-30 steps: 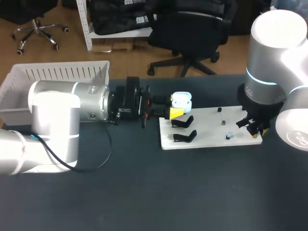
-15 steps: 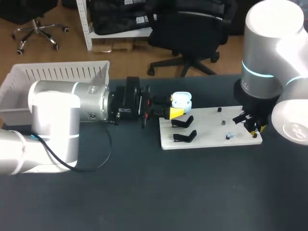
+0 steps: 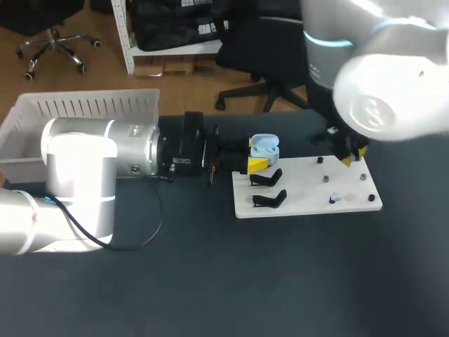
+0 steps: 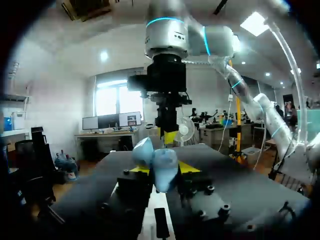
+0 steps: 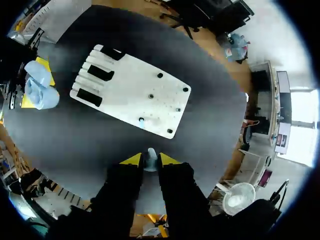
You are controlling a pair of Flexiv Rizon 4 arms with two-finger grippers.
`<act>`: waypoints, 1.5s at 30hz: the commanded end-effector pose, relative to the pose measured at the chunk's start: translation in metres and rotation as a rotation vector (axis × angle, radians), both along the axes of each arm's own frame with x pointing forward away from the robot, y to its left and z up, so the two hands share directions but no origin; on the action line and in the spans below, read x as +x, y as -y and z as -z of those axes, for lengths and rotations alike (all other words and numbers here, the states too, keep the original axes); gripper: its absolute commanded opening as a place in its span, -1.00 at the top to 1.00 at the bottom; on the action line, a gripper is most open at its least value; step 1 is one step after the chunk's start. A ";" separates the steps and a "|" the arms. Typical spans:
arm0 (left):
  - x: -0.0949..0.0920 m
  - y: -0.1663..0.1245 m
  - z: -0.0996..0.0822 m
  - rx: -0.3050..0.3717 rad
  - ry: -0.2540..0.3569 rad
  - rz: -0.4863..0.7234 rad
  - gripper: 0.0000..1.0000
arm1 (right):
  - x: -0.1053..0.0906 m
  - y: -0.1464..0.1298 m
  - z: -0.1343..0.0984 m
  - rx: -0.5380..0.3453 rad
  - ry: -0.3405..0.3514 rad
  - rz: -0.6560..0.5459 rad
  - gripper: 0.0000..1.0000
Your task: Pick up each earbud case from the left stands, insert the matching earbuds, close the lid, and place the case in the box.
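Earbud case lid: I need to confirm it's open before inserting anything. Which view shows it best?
The left wrist view: the earbud case sits close up between the fingers of the left end effector, lid open. The head view shows the case smaller, from above; the right wrist view shows it far off beside the white board.

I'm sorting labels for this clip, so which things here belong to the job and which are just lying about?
Job:
- case, open, in the left gripper
- earbud in the right gripper
- second earbud on the board
- box

Lying about:
- two empty stands, not needed just now
- nothing else loose on the table
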State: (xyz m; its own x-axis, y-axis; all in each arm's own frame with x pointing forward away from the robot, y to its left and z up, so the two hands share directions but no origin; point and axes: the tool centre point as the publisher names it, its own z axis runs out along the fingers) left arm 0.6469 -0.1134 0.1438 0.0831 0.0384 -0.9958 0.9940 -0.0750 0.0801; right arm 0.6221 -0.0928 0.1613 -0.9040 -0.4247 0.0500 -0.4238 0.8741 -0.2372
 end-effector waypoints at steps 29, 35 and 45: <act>0.000 0.000 0.000 0.000 0.000 0.000 1.00 | -0.026 -0.104 -0.068 0.015 0.067 -0.181 1.00; 0.000 0.000 0.000 0.000 0.000 0.000 1.00 | -0.026 -0.104 -0.068 0.015 0.067 -0.181 1.00; 0.000 0.000 0.000 0.000 0.000 0.000 1.00 | -0.006 -0.121 -0.071 0.070 0.128 0.184 1.00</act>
State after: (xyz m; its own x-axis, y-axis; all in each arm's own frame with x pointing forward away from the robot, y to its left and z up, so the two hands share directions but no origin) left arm 0.6469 -0.1134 0.1438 0.0831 0.0385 -0.9958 0.9940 -0.0749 0.0800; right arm 0.6095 0.0263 0.2332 -0.9255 -0.3619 -0.1115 -0.3291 0.9144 -0.2358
